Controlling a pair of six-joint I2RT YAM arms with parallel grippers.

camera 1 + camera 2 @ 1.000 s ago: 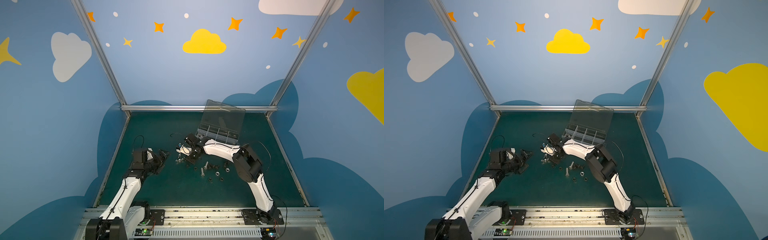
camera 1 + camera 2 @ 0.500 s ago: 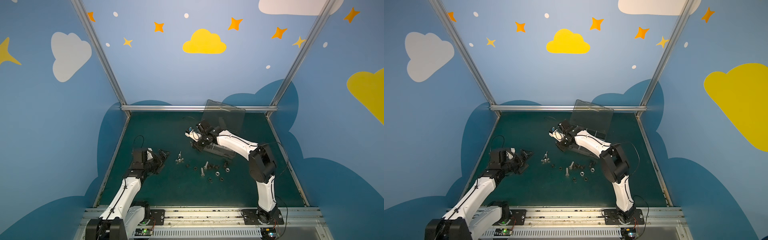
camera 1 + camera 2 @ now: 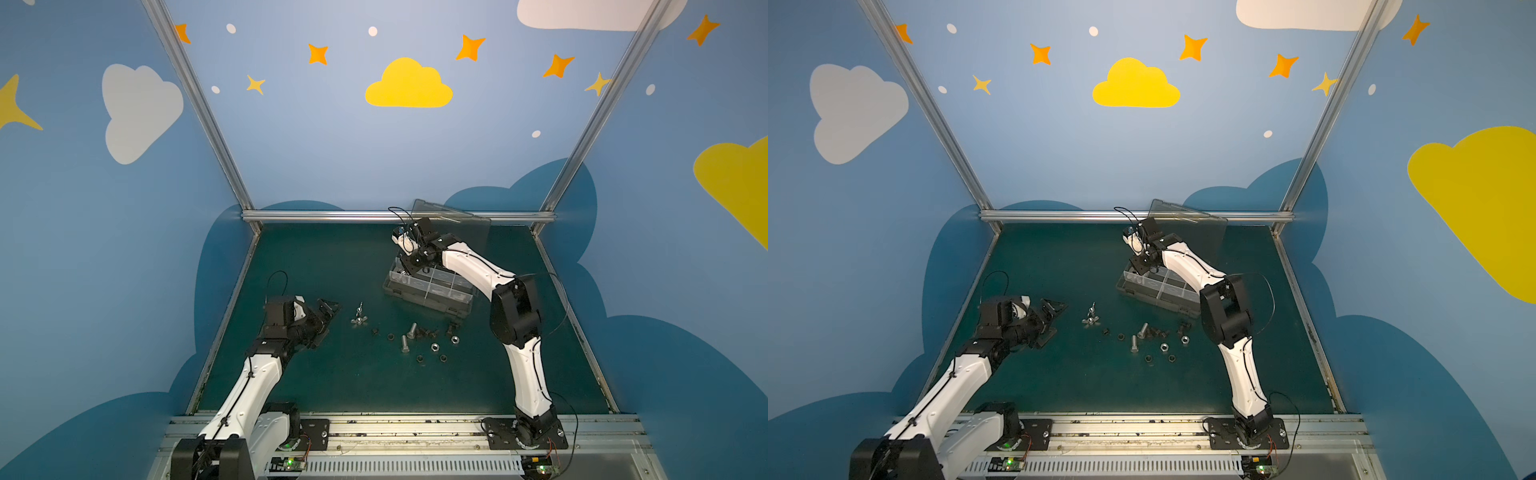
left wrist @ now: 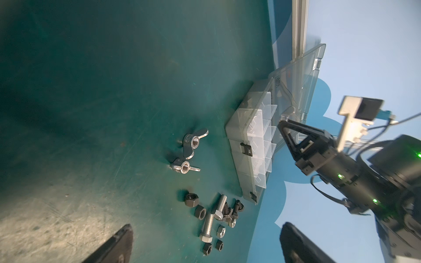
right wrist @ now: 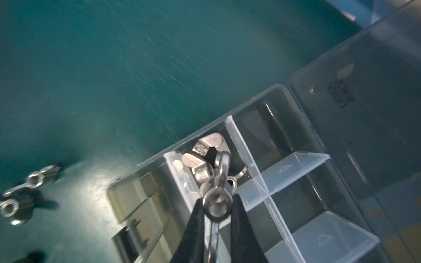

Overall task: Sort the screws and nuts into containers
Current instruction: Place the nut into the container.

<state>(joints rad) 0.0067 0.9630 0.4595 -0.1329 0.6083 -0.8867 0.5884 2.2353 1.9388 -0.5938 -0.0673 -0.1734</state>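
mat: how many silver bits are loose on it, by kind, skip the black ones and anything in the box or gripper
wing nuts: 2
bolts: 2
hex nuts: 2
total: 6

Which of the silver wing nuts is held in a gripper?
The wing nut pinched in the right gripper, over the organizer box. Two others lie on the mat; more lie inside the middle compartment at one end.
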